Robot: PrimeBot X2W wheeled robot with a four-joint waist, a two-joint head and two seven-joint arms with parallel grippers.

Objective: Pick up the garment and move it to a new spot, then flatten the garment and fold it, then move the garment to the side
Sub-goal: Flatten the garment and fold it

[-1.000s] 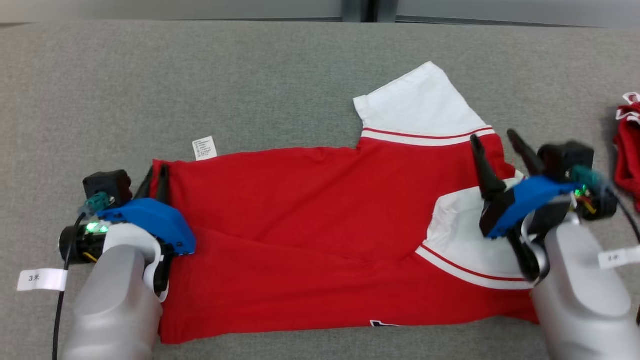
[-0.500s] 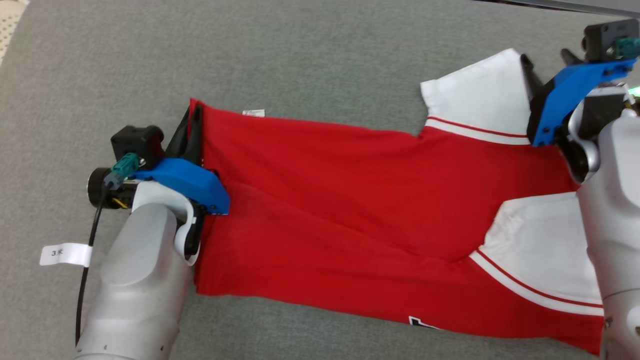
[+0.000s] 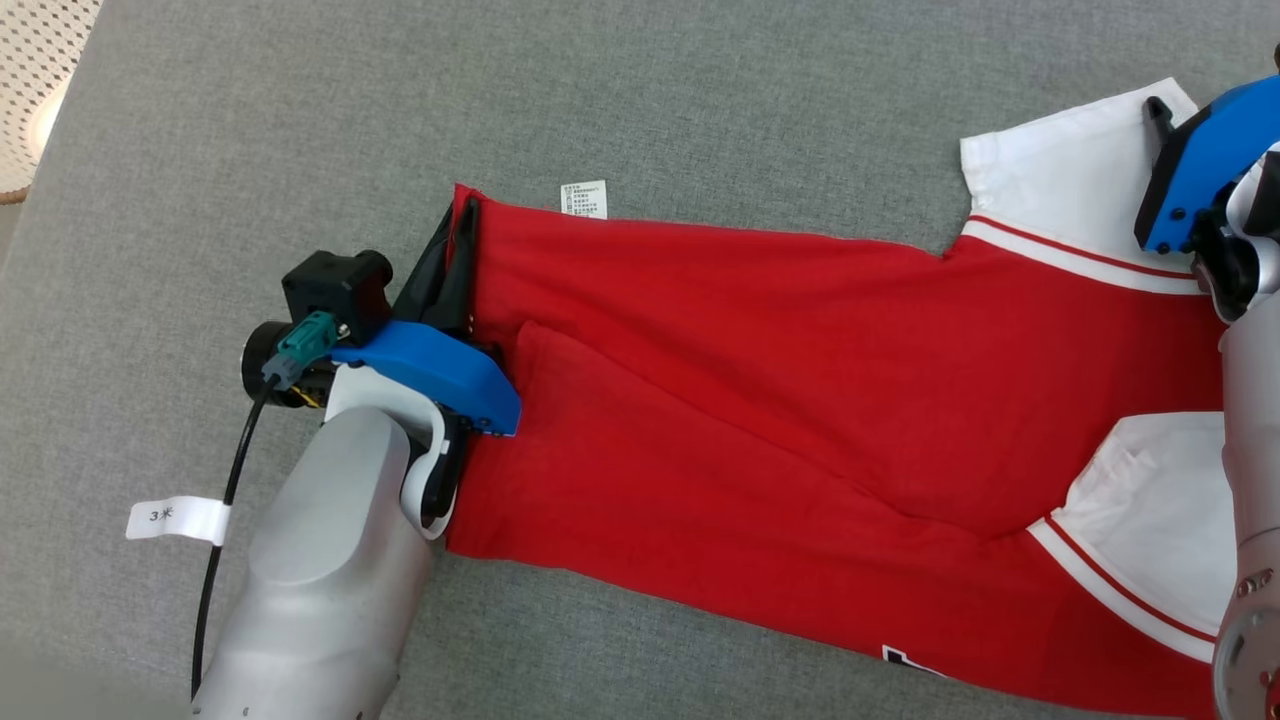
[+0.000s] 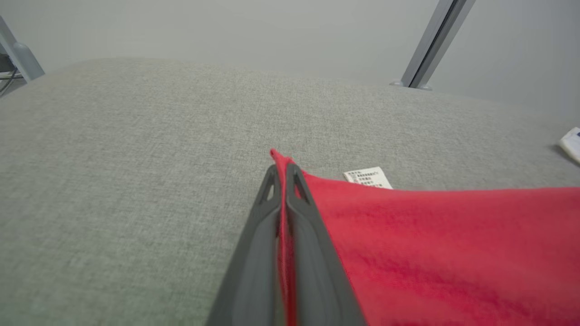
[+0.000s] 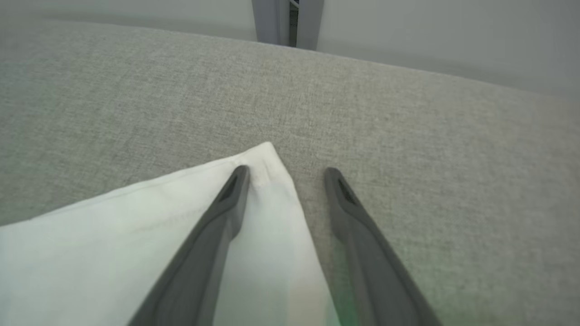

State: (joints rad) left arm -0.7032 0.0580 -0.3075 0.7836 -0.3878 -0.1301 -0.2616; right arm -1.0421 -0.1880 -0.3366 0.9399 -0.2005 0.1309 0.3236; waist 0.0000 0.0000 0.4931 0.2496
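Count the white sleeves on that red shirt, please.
2 on the shirt. One sleeve lies far right, at the right gripper; the other sleeve nearer, partly hidden by that arm.

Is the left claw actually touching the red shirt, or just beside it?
Touching. In the left wrist view the left gripper is shut on a corner of the red shirt, cloth pinched between its fingers.

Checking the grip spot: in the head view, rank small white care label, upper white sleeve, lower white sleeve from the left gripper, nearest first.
1. Small white care label, just right of left gripper.
2. Upper white sleeve, far right.
3. Lower white sleeve, bottom right.
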